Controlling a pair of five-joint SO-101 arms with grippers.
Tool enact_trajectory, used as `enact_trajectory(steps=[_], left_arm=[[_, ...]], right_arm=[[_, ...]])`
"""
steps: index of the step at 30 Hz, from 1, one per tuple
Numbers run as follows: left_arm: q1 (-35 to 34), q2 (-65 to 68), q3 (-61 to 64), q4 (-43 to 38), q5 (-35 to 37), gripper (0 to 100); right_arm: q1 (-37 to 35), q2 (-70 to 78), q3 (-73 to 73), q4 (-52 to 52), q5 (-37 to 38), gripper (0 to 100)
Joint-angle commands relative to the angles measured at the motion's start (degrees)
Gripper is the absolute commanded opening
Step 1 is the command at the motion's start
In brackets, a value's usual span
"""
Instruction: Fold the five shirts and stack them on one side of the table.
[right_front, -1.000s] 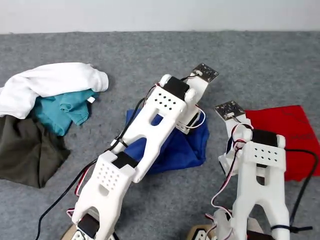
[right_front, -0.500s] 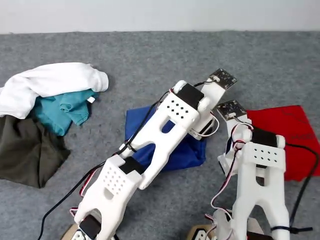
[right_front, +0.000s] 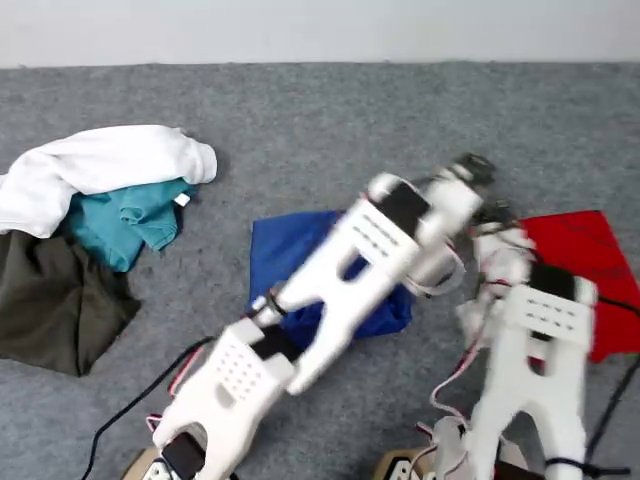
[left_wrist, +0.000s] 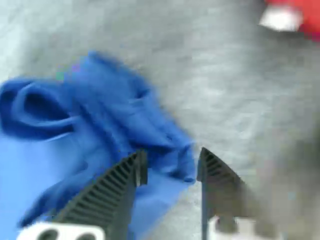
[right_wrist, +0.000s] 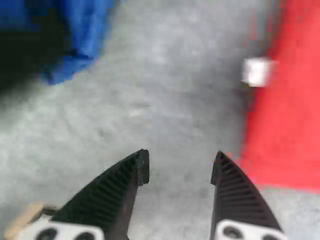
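**Left arm (right_front: 340, 260) swings right over blue shirt (right_front: 290, 250)**

Over the past second that arm has swept rightward, baring more of the shirt's left half, and the right arm (right_front: 535, 330) has shifted slightly right too. Left jaws stand released, a rumpled corner of the blue shirt between their tips. Right jaws are also released, above bare grey desk (right_front: 300, 130) between the blue shirt and the flat red shirt (right_front: 590, 260). A white shirt (right_front: 100, 165), teal shirt (right_front: 125, 220) and dark shirt (right_front: 55, 300) lie heaped at the desk's left.
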Motion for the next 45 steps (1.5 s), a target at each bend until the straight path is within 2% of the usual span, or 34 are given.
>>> enact_trajectory(steps=[1,5,9,12,19,23,28,39,45], left_arm=[[1.93,-0.70,-3.30,0.35,0.18,17],[1.85,-0.70,-3.30,0.35,0.18,17],[-0.44,-1.32,-3.82,0.35,0.00,17],[-5.54,-1.49,-6.02,0.79,0.00,17],[-23.21,-1.49,-7.08,1.05,0.18,17],[-27.43,-1.49,-0.04,1.05,0.18,17],[-25.49,-1.49,7.34,0.97,0.44,17],[-8.09,-1.58,9.27,0.97,0.44,17],[-7.47,-1.76,8.92,0.97,0.44,17]], right_arm=[[9.89,-1.27,-2.20,-1.63,-3.52,21.2],[15.87,-1.27,-2.20,-3.65,-7.21,21.2],[18.68,-1.27,-2.20,-4.70,-8.35,21.2],[19.03,-1.27,-2.20,-4.70,-8.26,21.2],[18.77,-1.27,-2.20,-4.70,-7.91,21.2],[18.77,-1.27,-2.20,-4.70,-7.91,21.2],[18.77,-1.19,-1.85,-6.20,-7.91,21.2],[18.77,-0.84,-1.85,-6.73,-7.91,21.2],[18.77,-0.84,-1.76,-6.73,-7.82,21.2]])
